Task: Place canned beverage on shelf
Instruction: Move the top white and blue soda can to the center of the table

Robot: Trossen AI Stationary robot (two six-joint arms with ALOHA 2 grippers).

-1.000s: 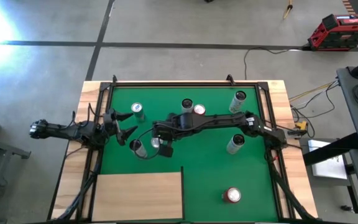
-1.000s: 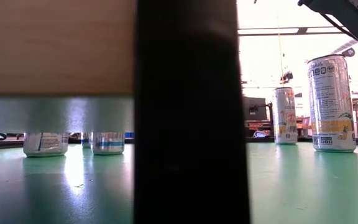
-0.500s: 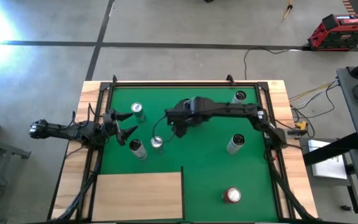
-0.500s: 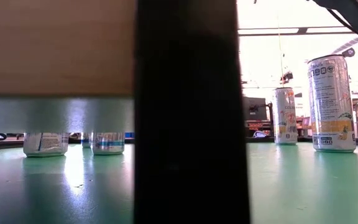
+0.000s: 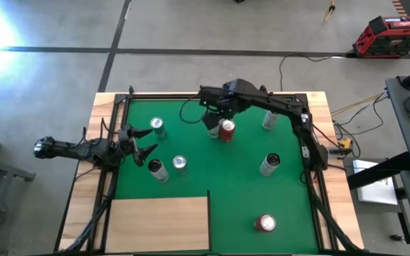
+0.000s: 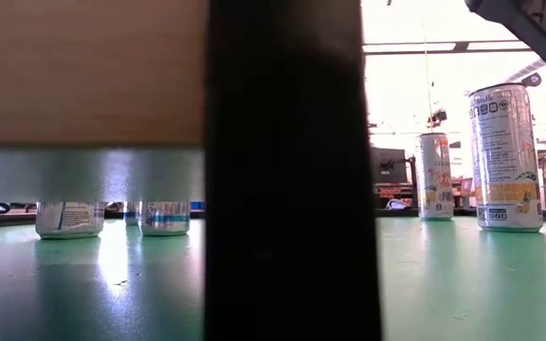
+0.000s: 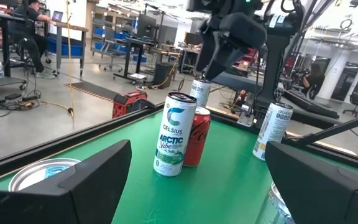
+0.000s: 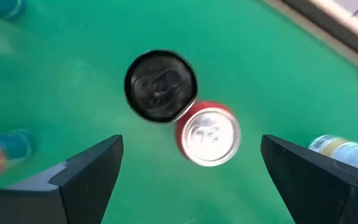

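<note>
left pincer (image 5: 142,141): open, raised at left | right pincer (image 5: 216,117): open, raised, pointing down

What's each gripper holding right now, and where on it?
Nothing. The right gripper hangs open above the black-topped can and red can; the left gripper waits open at the mat's left edge.

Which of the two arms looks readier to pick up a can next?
The right. Its open gripper hangs right above two cans at the mat's far side, a black-topped can and a red can. The left gripper, also open, waits at the mat's left edge, beside the cans rather than over one.
</note>
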